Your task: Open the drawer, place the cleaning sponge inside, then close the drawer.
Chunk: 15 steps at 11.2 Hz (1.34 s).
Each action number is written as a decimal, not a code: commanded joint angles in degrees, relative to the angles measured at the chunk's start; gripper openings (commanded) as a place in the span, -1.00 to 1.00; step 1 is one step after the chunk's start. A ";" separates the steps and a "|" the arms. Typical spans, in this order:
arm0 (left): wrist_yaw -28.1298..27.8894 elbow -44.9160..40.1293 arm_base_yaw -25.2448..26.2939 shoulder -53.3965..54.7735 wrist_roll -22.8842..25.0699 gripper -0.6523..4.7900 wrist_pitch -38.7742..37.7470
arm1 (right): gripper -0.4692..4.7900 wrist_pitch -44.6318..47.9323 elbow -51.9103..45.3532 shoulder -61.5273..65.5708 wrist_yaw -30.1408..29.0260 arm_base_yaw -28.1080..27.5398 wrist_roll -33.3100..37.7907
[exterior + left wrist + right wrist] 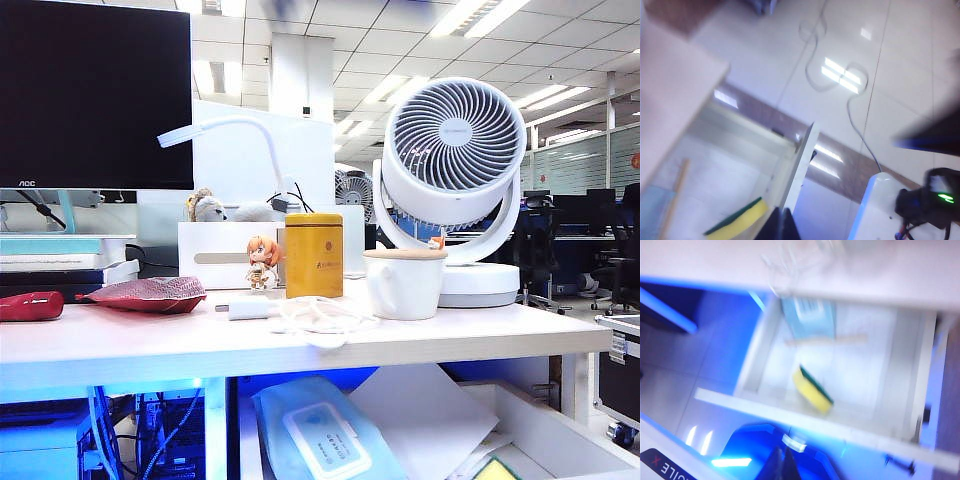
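**Sponge in the open drawer, both claws pressed together**

Writing first: the black monitor [95, 95] at the back left of the desk [300, 345] reads "AOC" on its lower bezel. The yellow tin [313, 255] carries a small printed mark, too small to read. In the right wrist view a dark panel at the frame corner shows part of a word, "...GILE X", seen upside down. The wipes pack [320, 435] has a label, unreadable.

The drawer [790, 415] stands pulled out below the desk edge. The cleaning sponge [813, 389] lies inside, yellow foam with green layer up along one side, tilted, near the drawer's front wall and just beside a thin wooden stick [827, 340]. Bare white floor of the drawer lies around it.

Left gripper [781, 225]: fingers pressed together, holding nothing, above the drawer's front edge, sponge [737, 225] well below. Right gripper [784, 465]: also pressed together, empty, out in front of the drawer front, apart from it.

Desk top is crowded: white fan [452, 160], white mug [404, 283], figurine [263, 262], red pouch [145, 294].
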 commanded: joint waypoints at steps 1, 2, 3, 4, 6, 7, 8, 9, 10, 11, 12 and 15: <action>-4.31 0.70 0.00 -12.00 1.36 -0.78 -11.13 | -0.86 1.29 -0.44 7.82 1.31 0.42 3.21; -4.31 0.79 0.00 -14.62 2.34 -0.78 -13.75 | -0.86 2.75 -0.76 9.44 4.13 3.06 3.37; -4.28 0.83 0.00 -17.31 2.29 -0.78 -15.54 | -0.86 5.79 -1.38 12.07 10.38 9.38 4.74; -4.70 0.87 0.00 -19.15 2.32 -0.78 -17.14 | -0.86 9.81 -2.23 16.02 11.43 16.55 7.98; -4.66 0.92 0.00 -20.28 2.32 -0.78 -19.23 | -0.86 12.57 -3.28 20.70 14.36 22.91 11.08; -4.68 1.07 0.00 -20.52 2.36 -0.78 -20.83 | -0.86 12.74 -3.85 22.60 15.89 24.57 12.92; -4.72 1.44 0.00 -20.87 2.40 -0.78 -22.56 | -0.86 13.16 -4.63 23.96 15.93 25.03 14.01; -4.68 1.66 0.00 -21.16 2.56 -0.78 -23.91 | -0.86 13.94 -6.10 25.07 15.74 24.98 15.28; -4.72 1.99 0.00 -21.97 3.63 -0.78 -25.81 | -0.86 16.76 -10.05 26.36 15.63 24.98 17.03; -4.94 2.27 0.00 -22.86 5.18 -0.78 -26.58 | -0.86 21.07 -15.08 26.47 15.30 24.98 19.85; -5.01 2.27 0.00 -23.30 5.55 -0.78 -26.40 | -0.86 23.28 -18.40 26.47 15.30 24.98 21.46; -5.79 2.27 0.00 -23.63 6.25 -0.78 -26.49 | -0.86 25.07 -23.45 26.49 15.52 24.87 23.12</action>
